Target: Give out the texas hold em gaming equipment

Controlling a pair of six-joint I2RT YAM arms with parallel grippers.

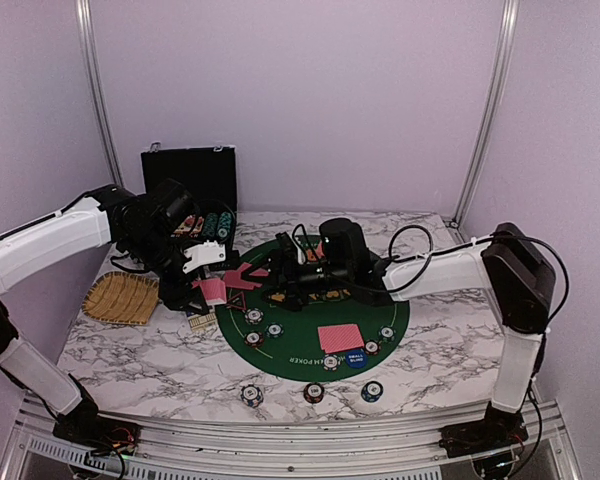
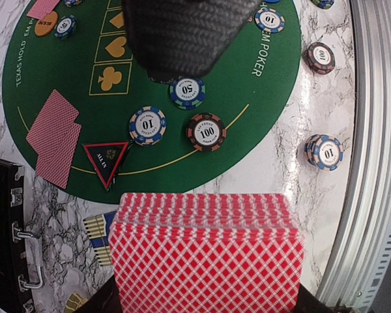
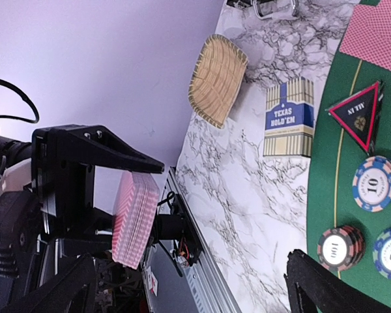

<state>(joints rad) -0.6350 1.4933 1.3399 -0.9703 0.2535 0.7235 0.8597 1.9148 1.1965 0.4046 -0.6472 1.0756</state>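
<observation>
My left gripper (image 1: 211,291) is shut on a deck of red-backed playing cards (image 2: 205,254), held above the table's marble edge beside the green poker mat (image 1: 380,300). The deck also shows in the right wrist view (image 3: 135,218). My right gripper (image 3: 189,293) is open and empty, hovering over the left part of the mat (image 1: 283,285). Below it lie a 50 chip (image 2: 187,91), a 10 chip (image 2: 147,125), a 100 chip (image 2: 206,132) and the red-edged triangle (image 2: 107,158). Two dealt cards (image 2: 54,140) and an orange disc (image 2: 45,26) lie nearby. Another pair of cards (image 1: 340,337) and the blue small blind disc (image 1: 355,357) lie at the mat's front.
A woven straw tray (image 1: 120,297) sits at the table's left, with a Texas Hold'em card box (image 3: 289,117) next to it. An open black case (image 1: 190,175) holding chips stands at the back. Three chip stacks (image 1: 314,392) sit off the mat at the front.
</observation>
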